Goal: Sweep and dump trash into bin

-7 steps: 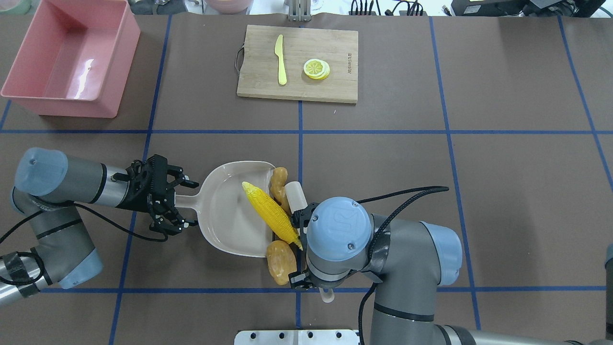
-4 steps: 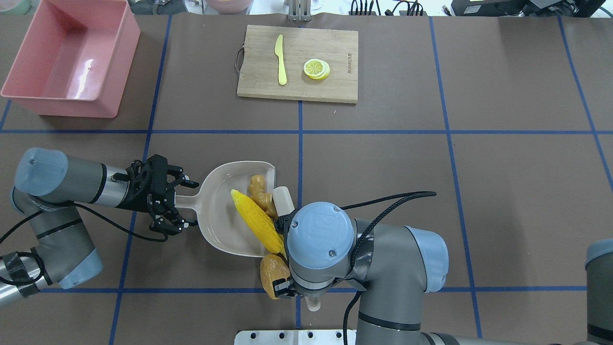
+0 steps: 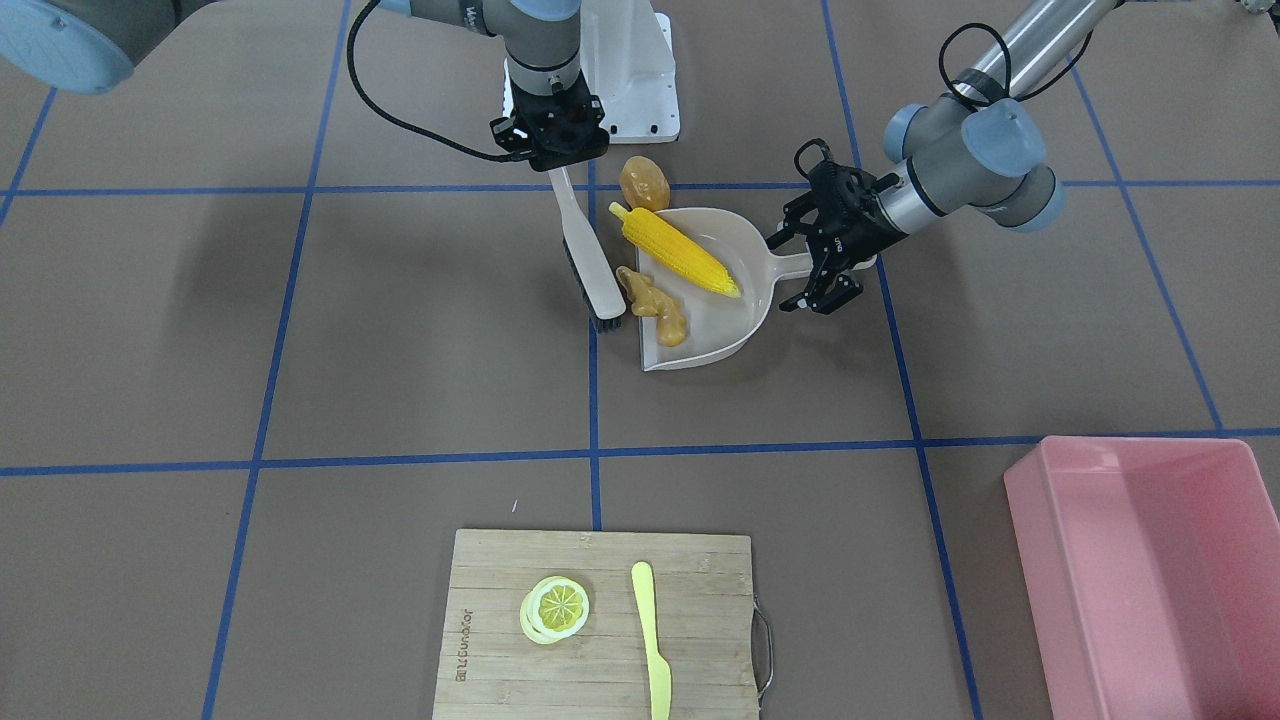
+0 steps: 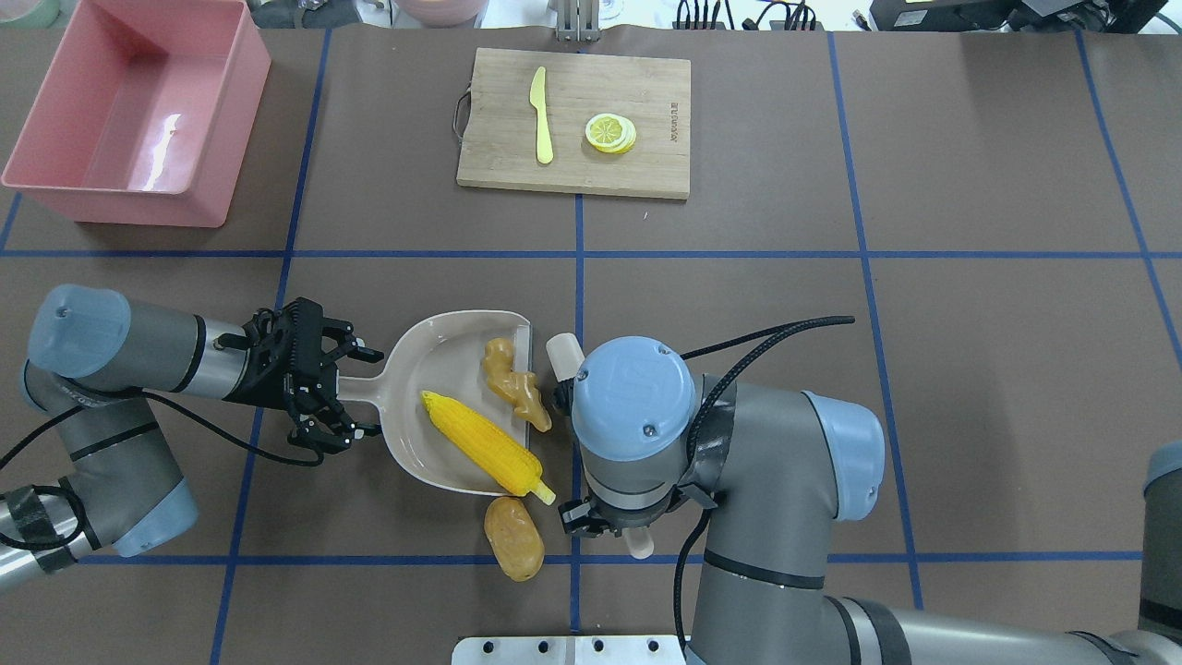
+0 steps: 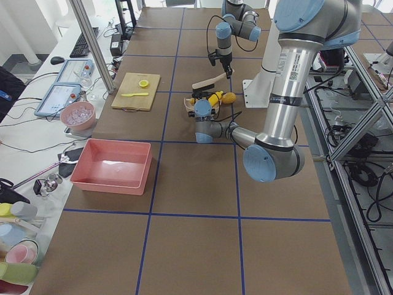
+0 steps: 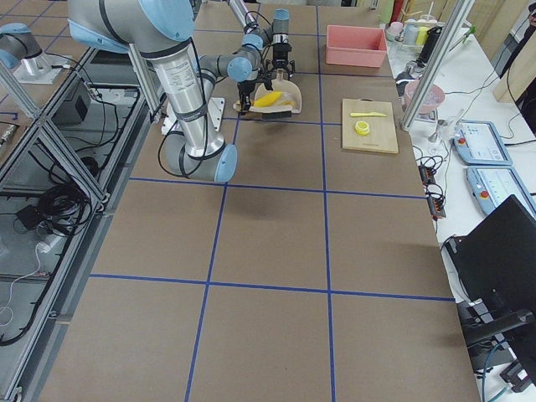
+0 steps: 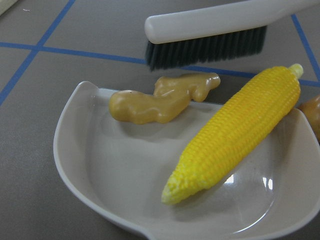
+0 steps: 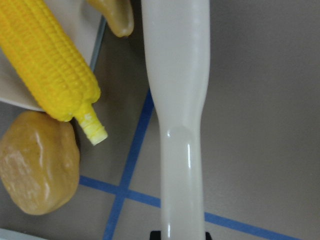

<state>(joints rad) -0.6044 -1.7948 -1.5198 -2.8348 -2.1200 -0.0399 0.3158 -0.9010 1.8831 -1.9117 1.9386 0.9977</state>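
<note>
Your left claw [image 4: 357,392] is open at the dustpan [image 4: 434,356] holding corn [image 4: 482,443] and ginger [image 4: 517,396], your right claw [image 3: 553,160] grips the brush [image 3: 590,270], yet the potato [image 4: 514,538] lies outside on the tabletop [image 4: 970,388], where a glancing sweep may roll it away.

The left arm [image 4: 120,346] and the right arm [image 4: 766,462] are built of grey metal tubes joined by rounded housings, each capped in pale blue and fixed with small dark screws; what appears to be an embossed UR logo is seen on one cap [image 4: 633,397]. A black, open-framed left gripper [image 4: 365,392] and right gripper [image 3: 556,168] are fitted, black cables [image 4: 785,326] are looped alongside, and black tape [image 4: 32,517] is wrapped round the tubes.
</note>
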